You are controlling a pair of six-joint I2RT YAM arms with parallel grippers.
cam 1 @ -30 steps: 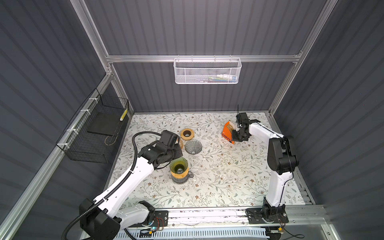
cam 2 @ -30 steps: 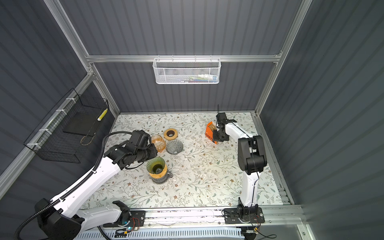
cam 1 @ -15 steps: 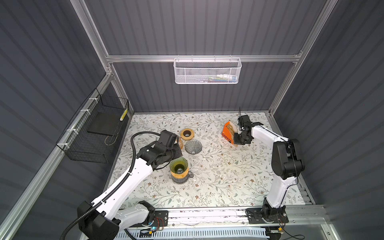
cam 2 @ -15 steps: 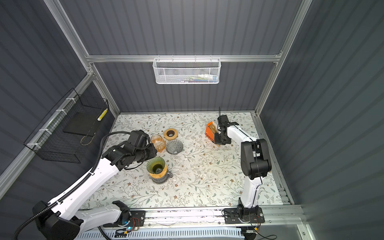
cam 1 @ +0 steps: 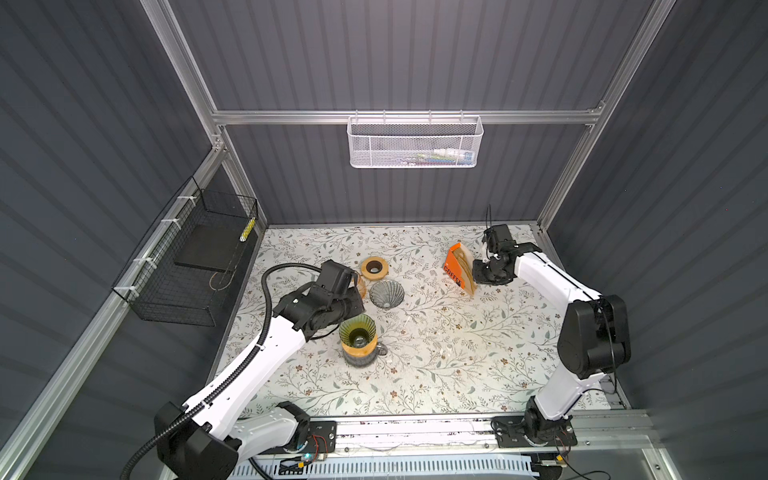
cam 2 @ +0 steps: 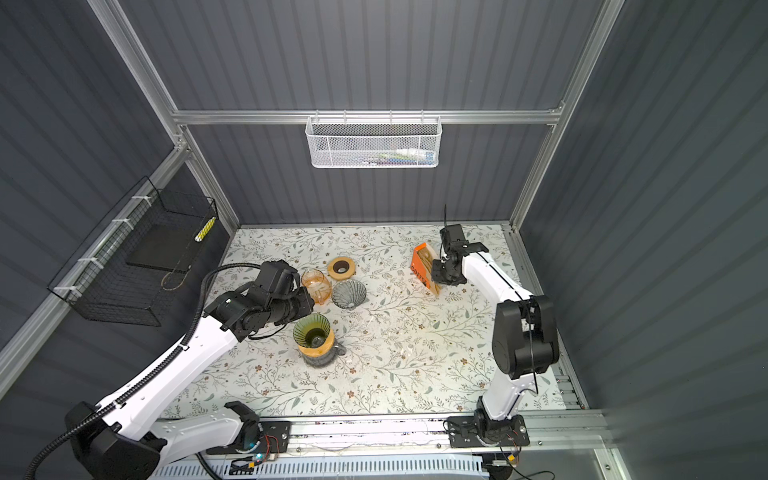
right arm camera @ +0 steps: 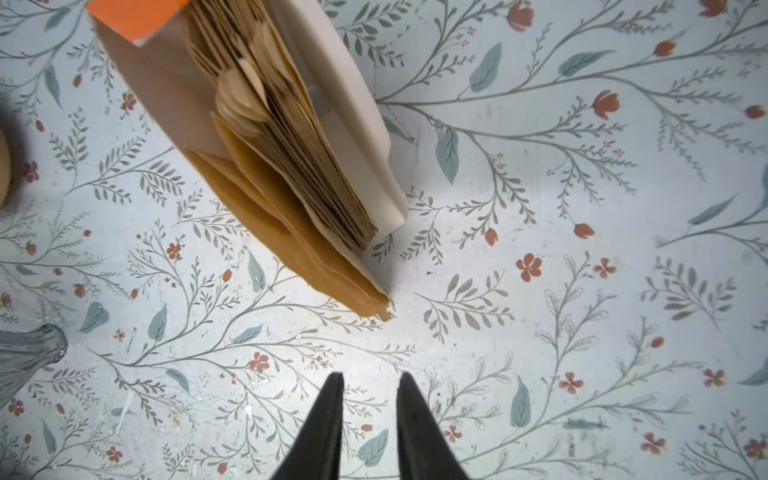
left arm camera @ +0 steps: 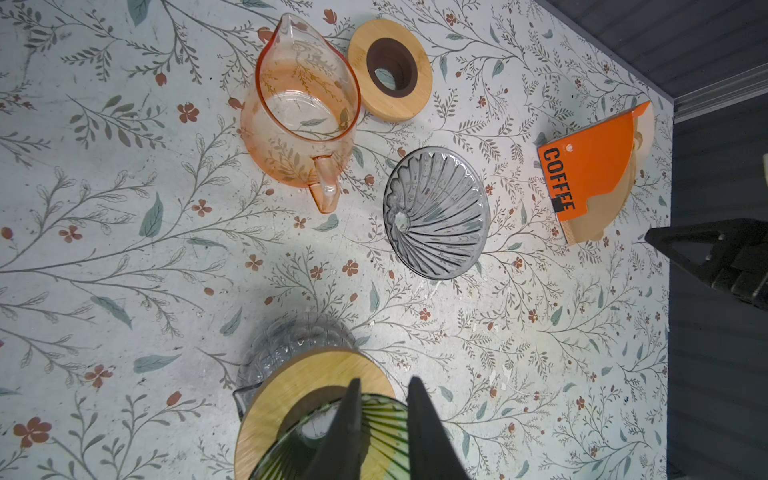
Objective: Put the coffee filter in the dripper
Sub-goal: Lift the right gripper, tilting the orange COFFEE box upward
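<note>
**Right gripper.** The right gripper (right arm camera: 370,376) has its two fingers a narrow gap apart with nothing between them: it is open and empty. The tips stand over bare table (right arm camera: 540,332), near the filter holder (right arm camera: 137,16) but not touching it. In both top views this gripper (cam 1: 482,272) sits just beside the holder (cam 1: 455,266), on the side toward the right wall.

**Coffee filters.** The coffee filters (right arm camera: 291,158) stand as a stack of brown paper in the orange holder marked COFFEE (left arm camera: 590,166). A few filters at the front of the stack stick out past the holder's edge toward the gripper. The holder (cam 2: 422,266) stands near the far right corner of the table.

**Left gripper.** The left gripper (left arm camera: 382,380) has its fingers slightly apart at the rim of the green dripper (left arm camera: 332,440). Whether they pinch that rim cannot be told.

**Dripper.** The green dripper (cam 1: 357,330) sits upright in a wooden collar (left arm camera: 282,399) on a clear glass jug (left arm camera: 286,345), left of the table's middle. No filter is in it.

**Other items.** Beyond it lie a grey dripper (cam 1: 386,291) with its mouth up, an orange glass jug (left arm camera: 299,108) and a wooden ring (left arm camera: 390,70), all close together and well apart from the holder.
</note>
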